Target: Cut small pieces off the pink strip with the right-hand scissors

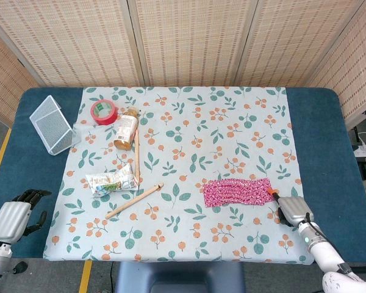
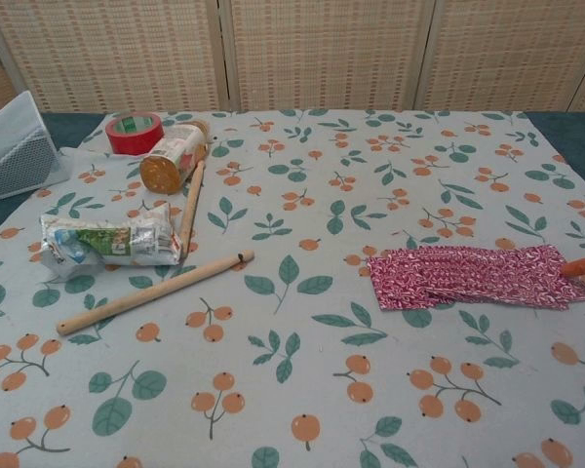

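The pink strip (image 1: 238, 191) lies flat on the floral cloth, right of centre; the chest view shows the pink strip (image 2: 478, 276) at mid-right. My right hand (image 1: 293, 210) sits just off the strip's right end and holds the orange-tipped scissors (image 1: 271, 193), whose tip touches or nearly touches that end. In the chest view only the scissors' orange tip (image 2: 583, 265) shows at the right edge. My left hand (image 1: 15, 217) hangs off the table's front-left corner, fingers curled, holding nothing.
A snack packet (image 1: 111, 182) and two wooden sticks (image 1: 134, 201) lie left of centre. Behind them are a bottle (image 1: 126, 128) on its side, a red tape roll (image 1: 103, 112) and a mesh holder (image 1: 51, 124).
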{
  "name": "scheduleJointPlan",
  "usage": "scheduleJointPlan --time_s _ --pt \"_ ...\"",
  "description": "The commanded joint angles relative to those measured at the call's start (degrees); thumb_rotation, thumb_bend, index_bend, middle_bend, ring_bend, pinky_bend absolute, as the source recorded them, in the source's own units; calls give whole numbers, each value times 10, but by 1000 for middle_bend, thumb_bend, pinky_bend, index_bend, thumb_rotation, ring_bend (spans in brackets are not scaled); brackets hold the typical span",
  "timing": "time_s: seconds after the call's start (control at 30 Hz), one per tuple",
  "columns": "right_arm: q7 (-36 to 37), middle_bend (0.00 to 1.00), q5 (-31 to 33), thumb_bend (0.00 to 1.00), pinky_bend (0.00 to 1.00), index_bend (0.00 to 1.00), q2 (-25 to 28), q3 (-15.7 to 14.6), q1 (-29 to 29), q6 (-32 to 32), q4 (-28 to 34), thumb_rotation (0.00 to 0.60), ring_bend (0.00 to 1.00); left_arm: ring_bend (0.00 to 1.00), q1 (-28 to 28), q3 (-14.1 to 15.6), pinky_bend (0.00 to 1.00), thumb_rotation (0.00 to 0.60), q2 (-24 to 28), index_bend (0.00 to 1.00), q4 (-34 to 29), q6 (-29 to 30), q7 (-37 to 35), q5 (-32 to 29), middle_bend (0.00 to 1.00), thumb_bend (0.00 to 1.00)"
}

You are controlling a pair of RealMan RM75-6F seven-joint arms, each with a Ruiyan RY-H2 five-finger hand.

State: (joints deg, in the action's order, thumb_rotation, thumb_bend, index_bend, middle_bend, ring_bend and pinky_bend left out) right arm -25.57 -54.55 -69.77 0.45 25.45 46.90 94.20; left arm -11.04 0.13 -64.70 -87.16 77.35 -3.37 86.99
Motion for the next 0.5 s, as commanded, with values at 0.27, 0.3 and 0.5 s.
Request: scheduleJointPlan --time_s 0.27,0.3,0.5 --pt "15 779 2 828 983 0 -14 -9 14 -5 -26 600 958 230 -1 1 403 600 0 259 -1 -2 2 0 289 483" --pt "15 779 5 828 983 0 -16 -9 16 -6 -30 600 958 231 -1 0 403 600 0 259 0 -2 1 0 289 483" --pt "14 779 23 828 983 0 -32 -5 27 -4 -57 600 958 233 -1 0 403 600 1 259 0 -4 0 -2 289 483"
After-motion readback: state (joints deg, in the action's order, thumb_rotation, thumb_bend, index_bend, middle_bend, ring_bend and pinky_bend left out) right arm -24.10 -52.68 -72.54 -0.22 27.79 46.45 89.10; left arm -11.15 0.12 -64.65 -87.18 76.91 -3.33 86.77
